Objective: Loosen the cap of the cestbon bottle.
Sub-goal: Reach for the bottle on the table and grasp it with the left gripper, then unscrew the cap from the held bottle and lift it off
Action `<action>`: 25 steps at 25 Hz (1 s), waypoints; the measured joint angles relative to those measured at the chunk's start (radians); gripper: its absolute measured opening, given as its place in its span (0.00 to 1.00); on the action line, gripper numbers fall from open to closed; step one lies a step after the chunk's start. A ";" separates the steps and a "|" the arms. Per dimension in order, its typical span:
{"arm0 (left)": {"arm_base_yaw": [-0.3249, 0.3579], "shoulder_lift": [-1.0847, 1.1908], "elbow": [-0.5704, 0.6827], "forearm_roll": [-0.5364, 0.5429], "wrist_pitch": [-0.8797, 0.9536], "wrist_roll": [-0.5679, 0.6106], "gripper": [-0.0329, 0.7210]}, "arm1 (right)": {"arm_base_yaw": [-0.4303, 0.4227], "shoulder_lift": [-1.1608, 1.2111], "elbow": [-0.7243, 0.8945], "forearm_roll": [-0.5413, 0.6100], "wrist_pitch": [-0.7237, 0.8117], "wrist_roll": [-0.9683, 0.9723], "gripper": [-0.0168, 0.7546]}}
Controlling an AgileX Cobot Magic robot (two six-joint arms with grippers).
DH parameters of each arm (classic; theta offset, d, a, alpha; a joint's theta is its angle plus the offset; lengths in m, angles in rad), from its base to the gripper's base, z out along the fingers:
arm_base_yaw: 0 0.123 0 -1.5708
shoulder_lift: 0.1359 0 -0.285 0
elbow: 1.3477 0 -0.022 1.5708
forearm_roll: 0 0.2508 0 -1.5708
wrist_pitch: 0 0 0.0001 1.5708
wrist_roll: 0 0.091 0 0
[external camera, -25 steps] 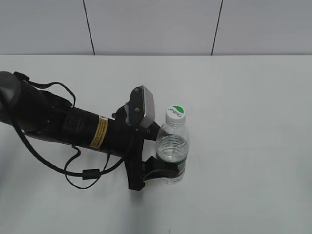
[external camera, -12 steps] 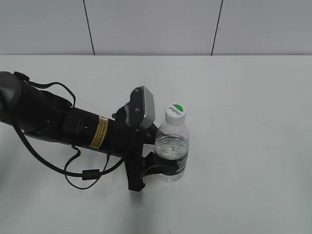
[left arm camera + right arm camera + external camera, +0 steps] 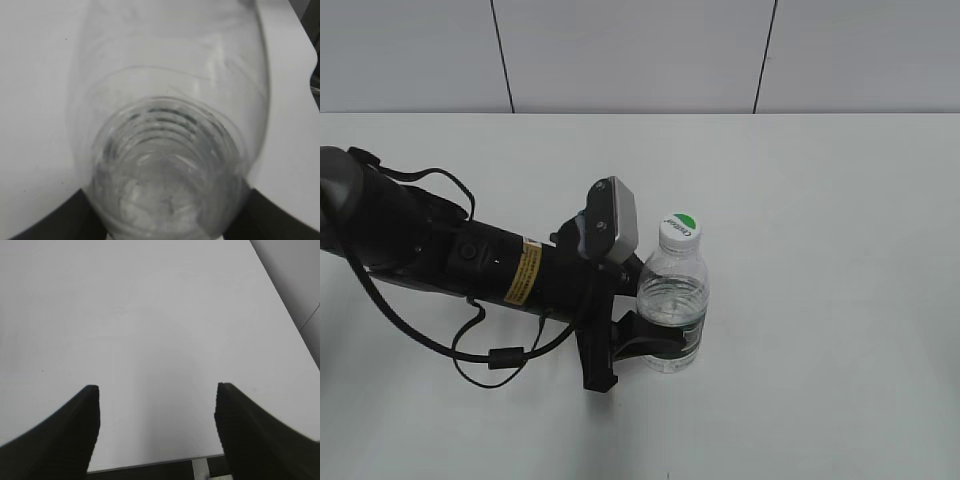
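Cestbon bottle (image 3: 672, 305) stands upright near the middle of the white table (image 3: 820, 250), clear ribbed plastic with a dark green label band low down and the round white cap (image 3: 680, 231), marked with a green half-circle, on top. Left gripper (image 3: 655, 342) has its black fingers clamped around the lower body. Its wrist camera shows the blurred ribs close up between the fingertips, with white table at both sides. Right gripper (image 3: 156, 427) shows only in its own camera, fingers spread wide over bare table, holding nothing.
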 joint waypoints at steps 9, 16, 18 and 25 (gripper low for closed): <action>0.000 0.000 0.000 0.000 -0.001 0.000 0.54 | 0.000 0.416 -0.226 0.001 -0.024 0.063 0.74; 0.000 0.000 0.000 0.000 -0.001 0.000 0.54 | 0.000 0.738 -0.363 0.011 0.010 0.088 0.74; 0.000 0.000 0.000 0.000 -0.002 0.000 0.54 | 0.000 0.816 -0.394 0.023 0.038 0.088 0.74; 0.000 0.000 0.000 -0.001 -0.003 0.000 0.54 | 0.000 1.069 -0.536 0.059 0.132 0.090 0.59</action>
